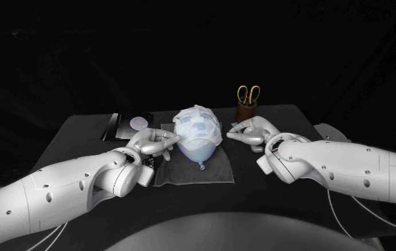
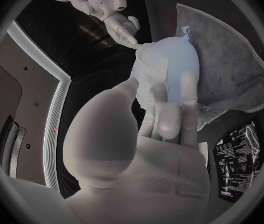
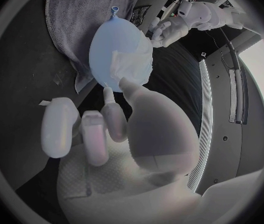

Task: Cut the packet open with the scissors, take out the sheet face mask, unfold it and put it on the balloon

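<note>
Pale blue balloon [image 1: 198,150] lies knot toward 6 o'clock; white sheet face mask [image 1: 198,124] covers its far half. Yellow-handled scissors [image 1: 248,94] stand at its 1 o'clock; black packet [image 1: 121,128] lies flat at 10 o'clock.

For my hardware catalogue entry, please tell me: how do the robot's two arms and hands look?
The left arm and right arm have smooth, rounded white shells with small dark round holes. Thin white cables run beneath them. The left hand and right hand are silver, with rounded fingers.
</note>
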Controlling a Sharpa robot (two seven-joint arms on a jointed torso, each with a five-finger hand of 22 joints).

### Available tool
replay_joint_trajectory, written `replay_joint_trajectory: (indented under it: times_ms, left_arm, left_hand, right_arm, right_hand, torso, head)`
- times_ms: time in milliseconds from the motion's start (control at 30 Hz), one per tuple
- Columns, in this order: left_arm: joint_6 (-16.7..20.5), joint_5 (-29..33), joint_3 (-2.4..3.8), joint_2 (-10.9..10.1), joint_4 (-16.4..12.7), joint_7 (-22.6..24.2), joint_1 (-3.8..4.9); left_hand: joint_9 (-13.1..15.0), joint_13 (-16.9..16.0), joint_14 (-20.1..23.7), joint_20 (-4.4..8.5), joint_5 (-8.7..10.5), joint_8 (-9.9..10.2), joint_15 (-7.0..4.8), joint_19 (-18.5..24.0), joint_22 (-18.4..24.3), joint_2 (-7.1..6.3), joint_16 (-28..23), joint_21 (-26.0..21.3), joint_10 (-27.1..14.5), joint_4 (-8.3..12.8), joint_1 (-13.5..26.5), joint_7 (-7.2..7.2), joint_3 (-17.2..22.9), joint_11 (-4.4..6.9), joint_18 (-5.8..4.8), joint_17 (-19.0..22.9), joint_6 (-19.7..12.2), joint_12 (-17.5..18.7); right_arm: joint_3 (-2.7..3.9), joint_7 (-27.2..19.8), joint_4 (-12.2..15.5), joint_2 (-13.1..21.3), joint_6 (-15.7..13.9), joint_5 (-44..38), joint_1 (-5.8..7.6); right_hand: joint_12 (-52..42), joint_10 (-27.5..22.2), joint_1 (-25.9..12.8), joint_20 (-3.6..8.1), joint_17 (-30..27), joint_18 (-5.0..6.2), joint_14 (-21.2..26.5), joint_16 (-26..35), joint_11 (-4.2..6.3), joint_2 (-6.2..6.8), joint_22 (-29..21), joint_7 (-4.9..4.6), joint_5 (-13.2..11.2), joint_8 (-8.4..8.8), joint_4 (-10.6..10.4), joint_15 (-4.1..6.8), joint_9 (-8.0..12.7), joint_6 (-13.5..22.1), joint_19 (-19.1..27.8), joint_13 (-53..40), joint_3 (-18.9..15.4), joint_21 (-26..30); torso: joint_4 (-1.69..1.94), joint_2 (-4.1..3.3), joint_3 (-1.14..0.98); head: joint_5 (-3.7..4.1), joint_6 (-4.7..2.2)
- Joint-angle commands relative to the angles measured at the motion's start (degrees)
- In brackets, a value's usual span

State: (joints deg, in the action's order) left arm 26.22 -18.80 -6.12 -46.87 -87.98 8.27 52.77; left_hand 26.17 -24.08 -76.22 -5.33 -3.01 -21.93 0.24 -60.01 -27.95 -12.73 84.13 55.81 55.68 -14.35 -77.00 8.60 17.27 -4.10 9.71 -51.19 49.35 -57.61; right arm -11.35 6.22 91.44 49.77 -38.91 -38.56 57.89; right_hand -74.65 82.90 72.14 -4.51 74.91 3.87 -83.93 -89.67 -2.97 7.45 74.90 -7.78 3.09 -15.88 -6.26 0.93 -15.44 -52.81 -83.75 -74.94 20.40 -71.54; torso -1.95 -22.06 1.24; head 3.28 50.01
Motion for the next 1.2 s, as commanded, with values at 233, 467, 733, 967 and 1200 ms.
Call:
replay_joint_trajectory:
  times_ms: [233,467,733,967,1200]
  left_arm:
    - [2.4,-1.0,0.10,0.6,-0.8,-1.6,-0.11]
    - [3.3,-2.0,0.10,0.5,-0.9,-4.6,-0.12]
    - [3.3,-3.3,0.10,0.5,-1.2,-6.3,-0.12]
    - [3.0,-3.7,0.10,0.6,-1.4,-7.0,-0.12]
    - [3.6,-3.5,0.10,0.8,-1.5,-6.2,-0.12]
  left_hand:
    - [0.4,-1.2,-1.0,-0.40,0.24,-0.7,0.18,-1.0,-1.8,0.41,0.7,1.3,-0.5,-1.1,-1.1,0.10,-2.1,-0.11,0.49,-2.1,-0.5,-1.8]
    - [1.0,-2.4,-1.7,-0.31,0.25,-1.8,0.02,-1.8,-3.5,0.88,1.1,2.6,-0.3,-2.1,-1.3,-0.15,-4.1,0.09,0.29,-3.9,0.1,-3.5]
    - [1.5,-3.3,-2.8,-0.05,0.22,-3.0,-0.30,-3.0,-6.0,1.75,1.7,4.3,-0.1,-1.9,-2.9,-0.57,-5.3,0.49,-0.06,-6.5,0.8,-4.8]
    - [1.6,-4.8,-3.6,0.15,0.22,-3.4,-0.53,-3.9,-7.9,2.17,2.1,5.5,0.9,-2.0,-3.5,-0.81,-5.8,0.74,-0.34,-8.4,1.1,-5.9]
    - [1.4,-9.5,-4.4,0.28,0.22,-3.3,-0.60,-4.7,-9.5,2.28,2.4,6.6,3.6,-2.1,-3.5,-0.81,-6.9,0.77,-0.59,-10.3,0.8,-8.6]
  right_arm:
    - [0.04,0.2,-1.1,-1.6,2.3,2.9,-0.28]
    - [0.05,-0.8,-1.5,-2.3,3.0,4.7,-0.41]
    - [0.05,-0.8,-2.1,-3.2,4.0,6.0,-0.50]
    - [0.05,-0.6,-2.4,-3.6,4.8,6.4,-0.73]
    - [0.05,-0.3,-2.6,-3.7,5.1,6.5,-0.95]
  right_hand:
    - [0.4,0.0,-1.0,0.08,15.1,-0.07,-6.1,-0.3,-0.01,0.48,9.7,-0.20,-0.3,0.62,-0.6,0.21,0.3,0.1,-1.7,-2.9,-1.5,1.3]
    - [0.5,-0.2,-2.0,0.03,15.1,-0.02,-6.1,-0.3,-0.02,1.24,9.6,-0.14,-0.3,0.86,-1.9,0.18,0.4,0.4,-1.6,-2.9,-3.8,1.6]
    - [0.5,-0.3,-2.0,0.03,15.1,0.01,-6.1,-0.3,-0.01,1.02,9.6,-0.13,-0.3,0.88,-2.4,0.19,0.5,0.4,-1.5,-2.9,-4.4,1.7]
    - [0.5,-0.3,-1.9,0.03,15.1,0.01,-6.1,-0.3,-0.01,0.89,9.6,-0.12,-0.3,0.86,-2.5,0.19,0.5,0.3,-1.5,-2.9,-4.5,1.7]
    - [0.5,-0.3,-1.9,0.03,15.1,0.04,-6.1,-0.3,-0.01,0.71,9.5,-0.12,-0.3,0.86,-2.8,0.19,0.5,0.3,-1.5,-2.9,-4.8,1.9]
  torso:
    - [0.02,0.01,0.00]
    - [0.04,0.00,-0.01]
    - [0.04,0.05,0.07]
    - [0.06,0.06,0.05]
    - [0.03,0.07,0.09]
  head:
    - [0.35,-0.01]
    - [0.40,-0.01]
    - [0.38,-0.01]
    - [0.18,-0.01]
    - [0.03,-0.01]
